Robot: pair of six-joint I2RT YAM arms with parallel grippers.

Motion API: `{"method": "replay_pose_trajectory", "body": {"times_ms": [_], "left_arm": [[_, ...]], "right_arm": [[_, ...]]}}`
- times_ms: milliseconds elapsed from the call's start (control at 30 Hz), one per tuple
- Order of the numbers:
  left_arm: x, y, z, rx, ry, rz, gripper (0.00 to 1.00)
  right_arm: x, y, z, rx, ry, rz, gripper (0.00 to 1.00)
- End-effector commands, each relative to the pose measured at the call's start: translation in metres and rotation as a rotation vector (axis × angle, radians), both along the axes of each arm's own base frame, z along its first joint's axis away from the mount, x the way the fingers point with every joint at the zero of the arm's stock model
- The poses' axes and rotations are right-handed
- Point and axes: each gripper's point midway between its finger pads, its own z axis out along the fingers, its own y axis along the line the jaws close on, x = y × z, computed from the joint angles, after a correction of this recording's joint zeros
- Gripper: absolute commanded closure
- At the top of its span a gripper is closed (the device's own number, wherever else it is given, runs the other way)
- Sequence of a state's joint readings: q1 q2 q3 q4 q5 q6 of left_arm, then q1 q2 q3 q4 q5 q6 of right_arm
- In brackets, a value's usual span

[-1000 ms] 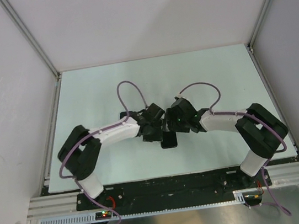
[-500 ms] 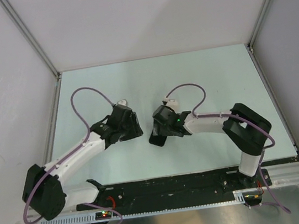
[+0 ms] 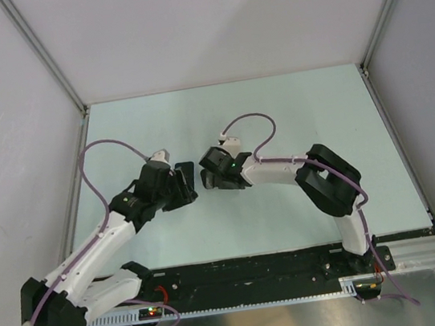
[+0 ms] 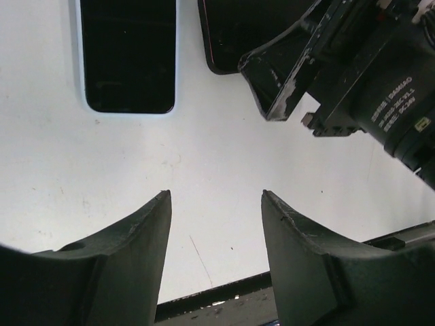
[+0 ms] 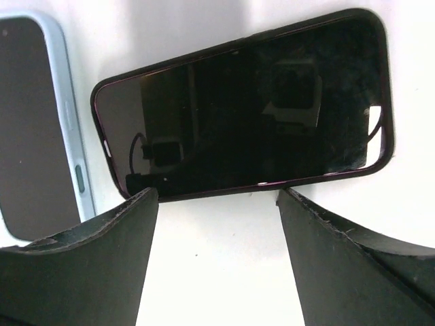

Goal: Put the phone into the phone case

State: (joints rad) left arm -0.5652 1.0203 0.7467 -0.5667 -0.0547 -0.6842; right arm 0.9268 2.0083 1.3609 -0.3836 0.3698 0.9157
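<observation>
On bare table (image 5: 212, 261), phone (image 5: 245, 109) edge sits just beside blue-rimmed case (image 5: 37, 129).

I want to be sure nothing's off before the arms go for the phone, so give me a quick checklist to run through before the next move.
1. Left claw open and empty: ok.
2. Right claw open and empty: ok.
3. Black phone flat on the table, glossy face up, just ahead of the right claw: ok.
4. Light blue case flat beside the phone, with a gap between them: ok.
5. Phone seated in the case: not ok, not yet done.
6. Case hollow side up and empty: cannot tell.
</observation>
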Motion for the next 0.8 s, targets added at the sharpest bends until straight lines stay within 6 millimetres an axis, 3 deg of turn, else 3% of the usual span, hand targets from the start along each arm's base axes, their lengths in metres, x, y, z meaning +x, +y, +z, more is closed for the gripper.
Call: {"method": "replay_pose_trajectory", "body": {"times_ms": [0,200,367,533,767], "left_arm": [[-0.003,0.005,0.006,-0.006,-0.024,-0.032,0.4],[0.0,0.006,0.011,-0.009,-0.032,-0.037,0.4],[0.002,0.005,0.014,-0.012,-0.038,-0.036,0.4],[0.004,0.006,0.013,-0.008,-0.033,-0.032,0.41],[0.009,0.006,0.015,-0.008,-0.031,-0.023,0.41]], "right_arm": [[-0.014,-0.056,-0.044,-0.163,0.12,-0.076,0.21],[-0.012,-0.082,-0.04,-0.098,0.128,-0.143,0.18],[0.006,-0.089,-0.04,-0.046,0.124,-0.161,0.18],[0.032,-0.072,-0.031,0.071,0.105,-0.119,0.17],[0.051,-0.039,-0.026,0.131,0.102,-0.028,0.17]]}}
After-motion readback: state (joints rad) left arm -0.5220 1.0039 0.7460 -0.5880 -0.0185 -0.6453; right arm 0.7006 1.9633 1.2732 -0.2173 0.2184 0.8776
